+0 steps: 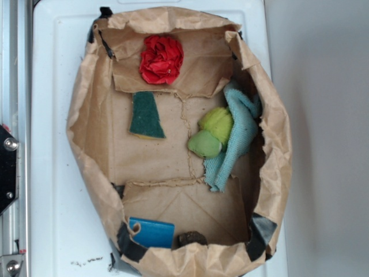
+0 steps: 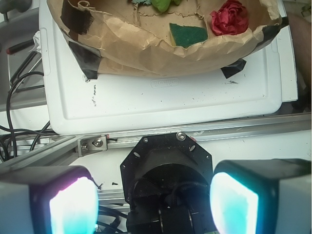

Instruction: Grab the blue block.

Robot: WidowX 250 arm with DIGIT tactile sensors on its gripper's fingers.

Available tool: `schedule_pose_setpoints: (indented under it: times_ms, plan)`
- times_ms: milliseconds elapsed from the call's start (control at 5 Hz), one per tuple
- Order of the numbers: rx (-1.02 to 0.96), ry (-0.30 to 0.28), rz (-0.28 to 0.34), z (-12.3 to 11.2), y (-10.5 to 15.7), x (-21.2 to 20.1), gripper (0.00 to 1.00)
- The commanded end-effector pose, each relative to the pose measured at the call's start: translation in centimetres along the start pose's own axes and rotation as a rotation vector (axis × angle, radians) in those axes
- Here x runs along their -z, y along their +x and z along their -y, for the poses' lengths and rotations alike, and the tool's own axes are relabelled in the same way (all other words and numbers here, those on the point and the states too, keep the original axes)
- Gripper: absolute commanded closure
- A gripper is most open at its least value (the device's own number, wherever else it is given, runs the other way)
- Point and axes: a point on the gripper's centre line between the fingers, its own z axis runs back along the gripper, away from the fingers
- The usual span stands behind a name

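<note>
Glowing cyan at the bottom of your wrist view, two finger pads (image 2: 73,207) are sitting far apart, so your gripper (image 2: 153,207) is standing wide open with nothing between its jaws; behind the gap you are looking at the arm's black base (image 2: 165,170) and a metal rail (image 2: 234,127), well outside the bag.

Your blue block (image 1: 152,232) is lying flat on the floor of the brown paper bag (image 1: 277,144), in the exterior view's lower left corner of the bag, pressed close to the near wall and partly overlapped by the crumpled rim. Your wrist view is not showing it. Just beside it to the right, a small dark lump (image 1: 192,238) is resting against the same wall.

Moving outward, you are seeing a dark green sponge (image 1: 146,115) lying flat near the middle left of the bag floor, well apart from the block. A yellow-green soft toy (image 1: 211,134) is sitting to the right of centre, touching a pale teal cloth (image 1: 237,135) that is draping along the right wall. A red crumpled flower-like object (image 1: 161,59) is resting at the far end, on a raised paper flap.

Black tape (image 1: 128,242) is patching the bag's corners. The bag is sitting on a white tray (image 1: 52,173).
</note>
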Motion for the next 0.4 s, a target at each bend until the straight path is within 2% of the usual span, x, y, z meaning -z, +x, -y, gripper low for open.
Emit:
schedule_pose_setpoints:
  times_ms: [0,200]
  plan:
    - [0.0,0.0,0.0,0.0,0.0,0.0,0.0]
    - [-0.079,-0.038,0.086,0.2,4.8,-0.2,0.0]
